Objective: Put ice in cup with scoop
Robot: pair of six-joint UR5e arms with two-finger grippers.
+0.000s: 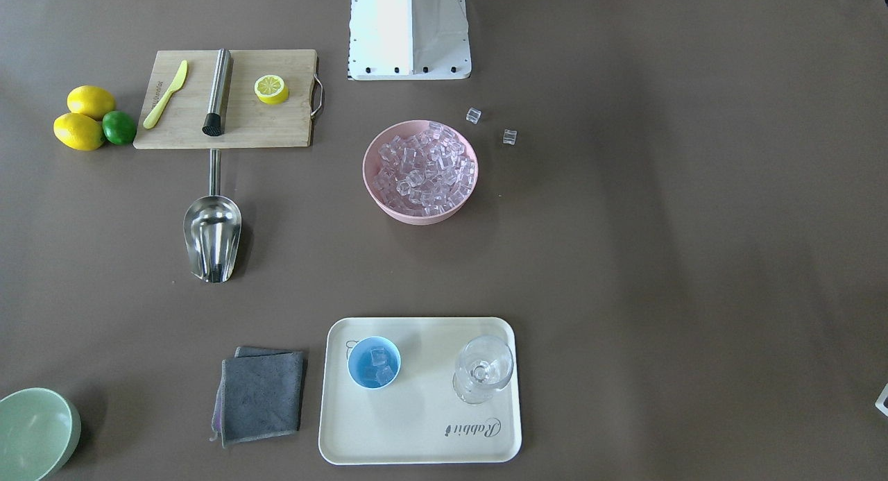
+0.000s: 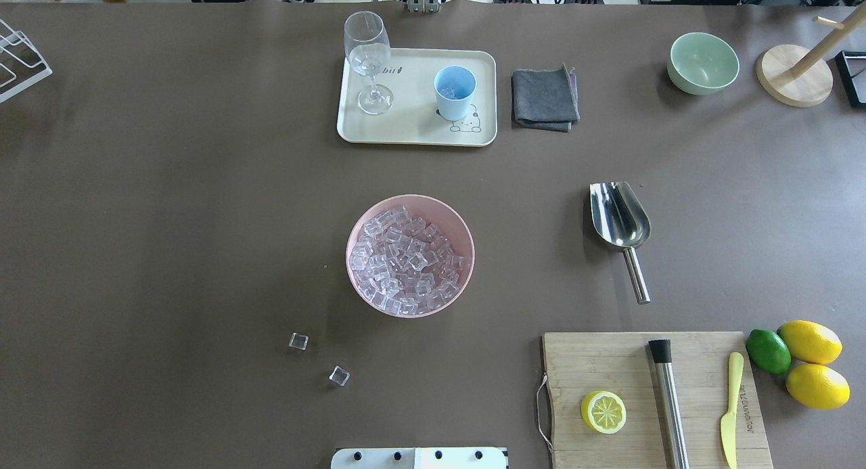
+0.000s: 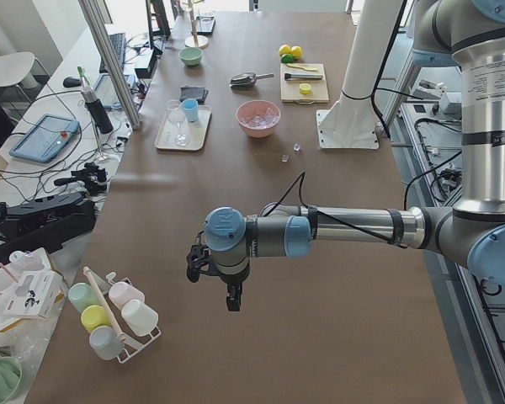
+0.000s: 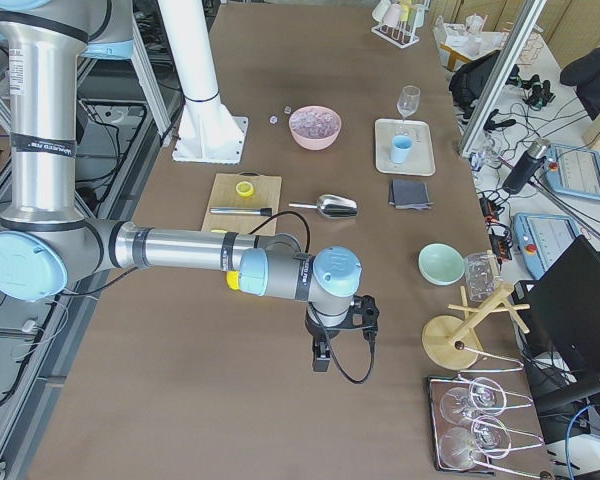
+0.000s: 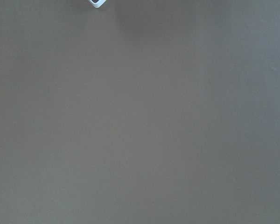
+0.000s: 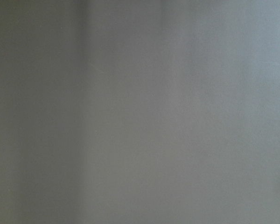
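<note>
Lying on the brown desk (image 2: 169,218) in the overhead view, the shiny steel scoop with a rod handle (image 2: 619,215) sits at about 3 o'clock from the round pink bowl (image 2: 467,242), with its shovel mouth toward 12 o'clock and its handle toward 5 o'clock. No pincer touches it. The pink bowl is heaped with the small clear ice cubes (image 2: 404,259), and two loose cubes (image 2: 298,341) lie on the desk at about 8 o'clock from it. The small light blue cup (image 2: 454,92) stands upright on the cream rectangular tray (image 2: 413,127), just past 12 o'clock from the bowl, with a few cubes inside. A clear stemmed glass (image 2: 369,56) stands at the cup's 9 o'clock on the same tray. The left pincer (image 3: 232,303) and the right pincer (image 4: 320,362) show only in the side views, each hanging over bare desk well apart from the scoop. I cannot tell whether either one is spread or pressed together.
</note>
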